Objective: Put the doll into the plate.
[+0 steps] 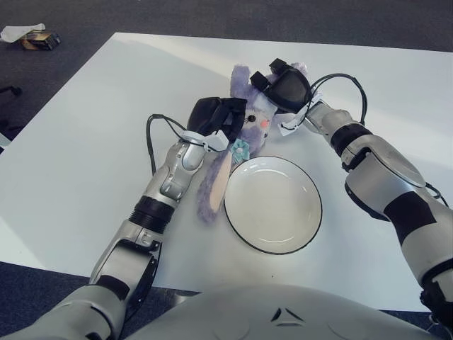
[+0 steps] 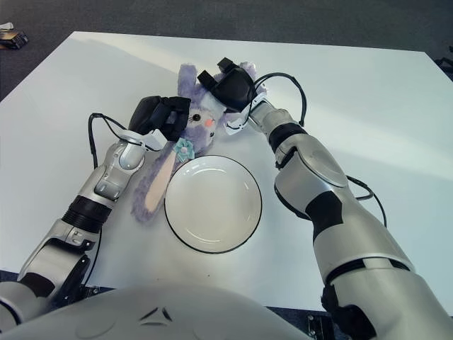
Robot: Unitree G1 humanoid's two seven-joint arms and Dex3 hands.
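Observation:
A purple plush rabbit doll (image 1: pixel 253 117) lies on the white table (image 1: pixel 78 156) just behind the white, dark-rimmed plate (image 1: pixel 273 205). One long ear (image 1: pixel 213 185) trails down along the plate's left rim. My left hand (image 1: pixel 218 115) has its black fingers curled against the doll's left side. My right hand (image 1: pixel 284 86) is cupped over the doll's body beyond its head, hiding that part. The doll is held between both hands and still touches the table. Nothing is in the plate.
Black cables (image 1: pixel 151 138) loop off both wrists, one by the left forearm and one by the right (image 1: pixel 354 85). A small box with white paper (image 1: pixel 32 37) lies on the dark floor past the table's far left corner.

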